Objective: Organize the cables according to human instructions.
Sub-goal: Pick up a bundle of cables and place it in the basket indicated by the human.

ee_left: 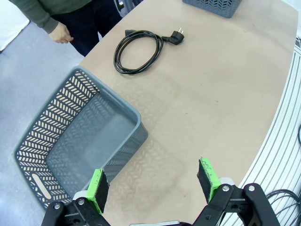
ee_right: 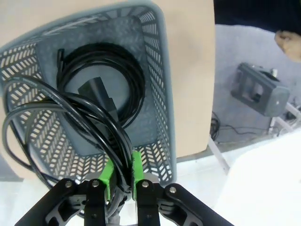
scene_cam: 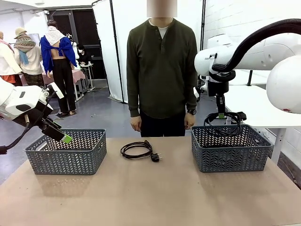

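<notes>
A coiled black cable (scene_cam: 138,149) with a plug lies on the table between the two baskets; the left wrist view shows the same cable (ee_left: 139,50) beyond the left basket (ee_left: 75,141). My right gripper (scene_cam: 220,115) hangs over the right basket (scene_cam: 229,149), shut on a second looped cable (scene_cam: 225,123). In the right wrist view its fingers (ee_right: 134,165) pinch that cable (ee_right: 70,108), and another coiled cable (ee_right: 101,77) lies on the basket floor below. My left gripper (scene_cam: 66,138) is open and empty above the left basket (scene_cam: 66,151). The human (scene_cam: 162,70) stands at the far side, hands down.
The brown table (scene_cam: 150,193) has free room in front of the baskets. A white table stands behind the right basket, and a grey device (ee_right: 261,89) sits on the floor beyond the table edge.
</notes>
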Tool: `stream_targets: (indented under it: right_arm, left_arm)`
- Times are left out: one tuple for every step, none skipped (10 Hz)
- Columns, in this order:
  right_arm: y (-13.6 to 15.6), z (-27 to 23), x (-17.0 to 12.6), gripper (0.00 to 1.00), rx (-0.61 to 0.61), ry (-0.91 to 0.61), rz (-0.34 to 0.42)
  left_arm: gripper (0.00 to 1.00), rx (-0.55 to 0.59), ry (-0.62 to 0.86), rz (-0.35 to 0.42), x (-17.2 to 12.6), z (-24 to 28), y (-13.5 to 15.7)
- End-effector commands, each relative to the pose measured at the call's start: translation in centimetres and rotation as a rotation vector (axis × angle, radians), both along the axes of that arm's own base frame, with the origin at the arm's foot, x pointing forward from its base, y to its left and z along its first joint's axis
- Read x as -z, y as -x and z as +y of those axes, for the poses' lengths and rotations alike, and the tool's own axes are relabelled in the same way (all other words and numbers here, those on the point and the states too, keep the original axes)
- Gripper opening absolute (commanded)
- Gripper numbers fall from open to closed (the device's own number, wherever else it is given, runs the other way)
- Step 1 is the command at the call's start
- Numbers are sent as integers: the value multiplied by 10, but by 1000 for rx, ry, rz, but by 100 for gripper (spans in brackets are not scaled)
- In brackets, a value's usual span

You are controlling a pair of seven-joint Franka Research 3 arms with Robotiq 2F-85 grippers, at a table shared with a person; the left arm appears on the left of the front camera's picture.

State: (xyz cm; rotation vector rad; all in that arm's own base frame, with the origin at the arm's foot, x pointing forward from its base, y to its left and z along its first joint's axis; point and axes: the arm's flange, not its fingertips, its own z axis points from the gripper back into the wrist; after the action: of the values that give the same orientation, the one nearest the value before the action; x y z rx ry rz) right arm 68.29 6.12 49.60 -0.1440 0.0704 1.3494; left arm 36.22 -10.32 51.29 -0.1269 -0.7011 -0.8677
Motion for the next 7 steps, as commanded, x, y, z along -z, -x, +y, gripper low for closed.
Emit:
stream_targets:
  right_arm:
    - [7, -12, 14, 0, -97, -55, -4]
    - [7, -16, 18, 0, -116, -62, -14]
    - [5, -18, 21, 0, -128, -70, -15]
    - [4, -19, 25, 0, -142, -73, -1]
    - [2, -20, 29, 0, -148, -64, 2]
    - [1, -20, 31, 0, -151, -62, 4]
    - [-3, -19, 32, 0, -149, -66, 5]
  left_arm:
    - [100, -4, 4, 2, 0, 2, -1]
    - [100, -4, 4, 2, 0, 2, -1]
    - [100, -4, 4, 2, 0, 2, -1]
    - [100, -4, 4, 2, 0, 2, -1]
    - [100, -4, 4, 2, 0, 2, -1]
    - [100, -4, 4, 2, 0, 2, -1]
    - [100, -4, 4, 2, 0, 2, -1]
